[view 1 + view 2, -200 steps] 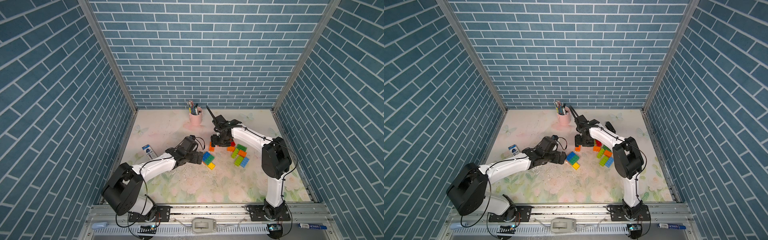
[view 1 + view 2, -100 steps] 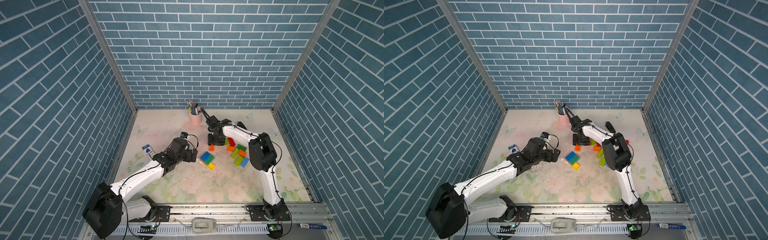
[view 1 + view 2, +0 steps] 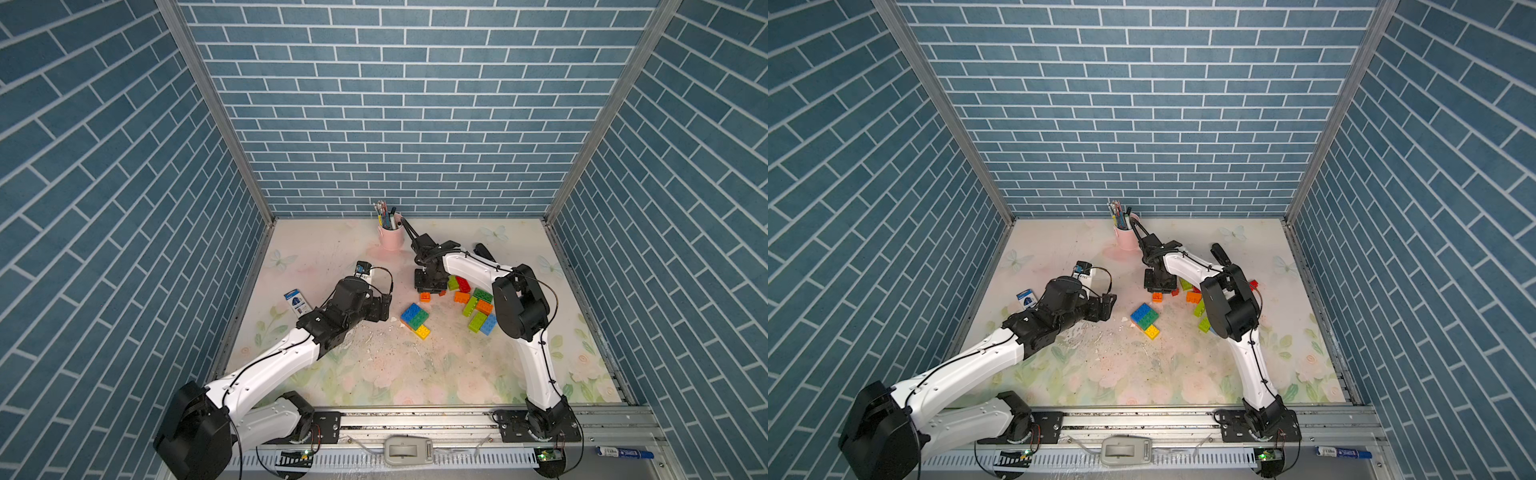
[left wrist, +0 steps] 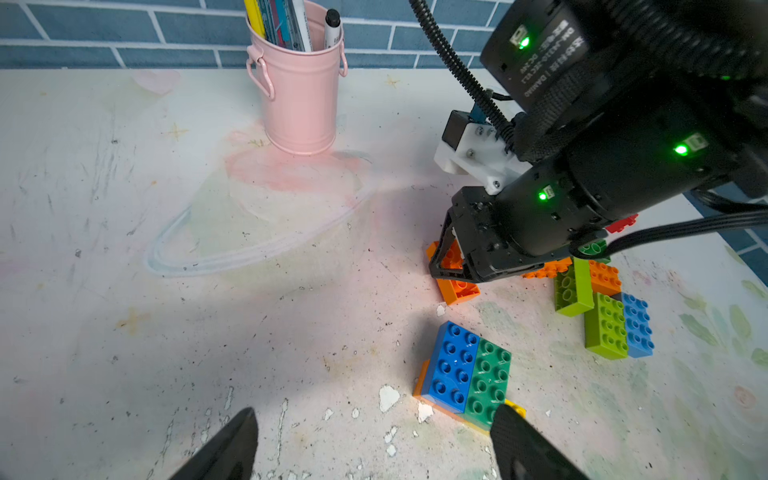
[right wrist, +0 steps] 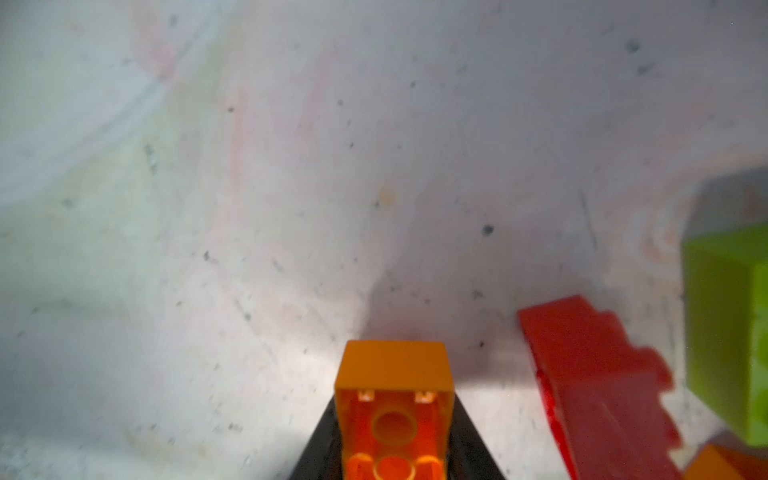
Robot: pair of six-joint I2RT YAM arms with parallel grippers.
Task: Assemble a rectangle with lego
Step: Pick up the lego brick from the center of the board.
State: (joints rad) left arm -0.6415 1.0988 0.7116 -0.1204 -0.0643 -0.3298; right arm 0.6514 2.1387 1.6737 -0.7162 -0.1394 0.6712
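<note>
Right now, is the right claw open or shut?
Shut: the right gripper has its black fingers pressed against both sides of an orange brick.

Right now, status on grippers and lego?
Right gripper shut on orange brick. Left gripper open, short of blue-green block. Red brick close beside orange brick.

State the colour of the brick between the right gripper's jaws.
Orange; the brick shows best in the right wrist view.

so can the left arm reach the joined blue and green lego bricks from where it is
Probably yes. The open left hand faces the joined blue and green lego bricks across bare table, and the right hand is beyond them, gripping an orange lego brick.
</note>
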